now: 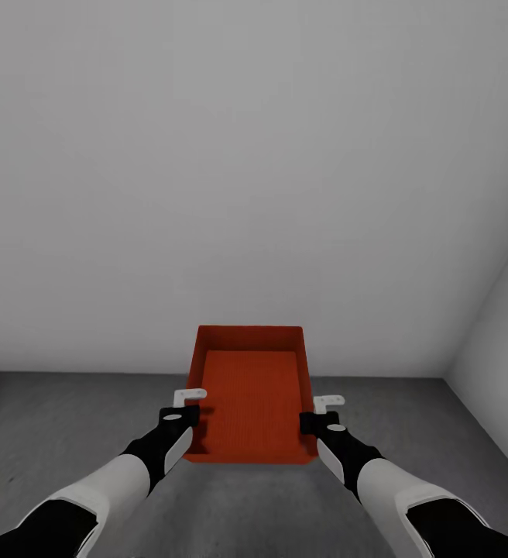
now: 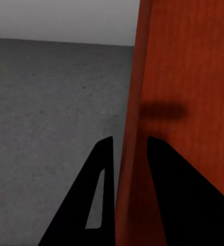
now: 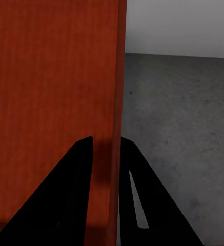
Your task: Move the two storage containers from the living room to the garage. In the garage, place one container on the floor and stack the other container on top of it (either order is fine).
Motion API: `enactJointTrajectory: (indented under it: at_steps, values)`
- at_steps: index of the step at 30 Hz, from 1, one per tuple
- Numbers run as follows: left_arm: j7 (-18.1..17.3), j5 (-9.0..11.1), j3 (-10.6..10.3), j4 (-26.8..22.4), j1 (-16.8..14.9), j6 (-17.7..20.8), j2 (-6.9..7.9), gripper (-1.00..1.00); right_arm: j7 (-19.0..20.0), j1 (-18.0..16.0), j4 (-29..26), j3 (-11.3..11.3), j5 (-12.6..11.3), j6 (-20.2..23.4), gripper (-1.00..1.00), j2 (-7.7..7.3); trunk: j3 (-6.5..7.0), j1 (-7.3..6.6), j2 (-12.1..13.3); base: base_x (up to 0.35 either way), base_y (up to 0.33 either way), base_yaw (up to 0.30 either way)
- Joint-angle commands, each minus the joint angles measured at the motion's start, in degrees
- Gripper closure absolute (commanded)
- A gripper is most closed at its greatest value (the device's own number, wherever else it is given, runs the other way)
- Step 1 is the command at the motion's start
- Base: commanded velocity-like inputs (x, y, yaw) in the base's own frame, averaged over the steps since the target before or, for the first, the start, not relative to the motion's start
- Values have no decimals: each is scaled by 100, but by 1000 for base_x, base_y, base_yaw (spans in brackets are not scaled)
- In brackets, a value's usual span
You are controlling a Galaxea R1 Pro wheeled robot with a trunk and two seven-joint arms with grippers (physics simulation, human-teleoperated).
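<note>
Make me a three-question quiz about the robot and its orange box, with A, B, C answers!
1. Where is the storage container?
A. Held up between the two grippers
B. Lying on a sofa
C. Hanging on the wall

2. What colour is the floor?
A. Light wood
B. Dark grey
C. Green

3. How does the left gripper grip the container?
A. It is wide open beside it
B. It presses on the bottom
C. Its fingers clamp a side wall, one inside, one outside

Answers:
1 A, the head view shows the left gripper and the right gripper each at one side wall.
2 B, speckled dark grey concrete shows under the bin.
3 C, the left wrist view shows the orange wall between the two black fingers.
</note>
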Motion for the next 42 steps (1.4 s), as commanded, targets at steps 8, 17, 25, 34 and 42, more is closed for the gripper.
enactJointTrajectory:
  at_steps: [8,17,25,34,42]
  values:
    - [73,-106,94,-175,-5,25,-2,100,-36,-2,15,-20,-115,-4,100,20,-189,133,-248,0,0,0]
    - [71,-106,94,-175,-6,26,-2,100,-36,-2,15,-20,-115,-4,100,20,-272,133,-248,0,0,0]
    - [72,-106,94,-174,-3,26,-2,100,-36,-2,15,-20,-115,-4,100,20,-346,133,-248,0,0,0]
    - [73,-106,94,-170,-6,26,-2,100,-44,-2,15,-20,-115,-4,100,24,-428,133,-248,0,0,0]
    - [73,-106,94,-167,-5,24,-2,100,-45,-2,15,-20,-115,-4,100,25,-502,133,-248,0,0,0]
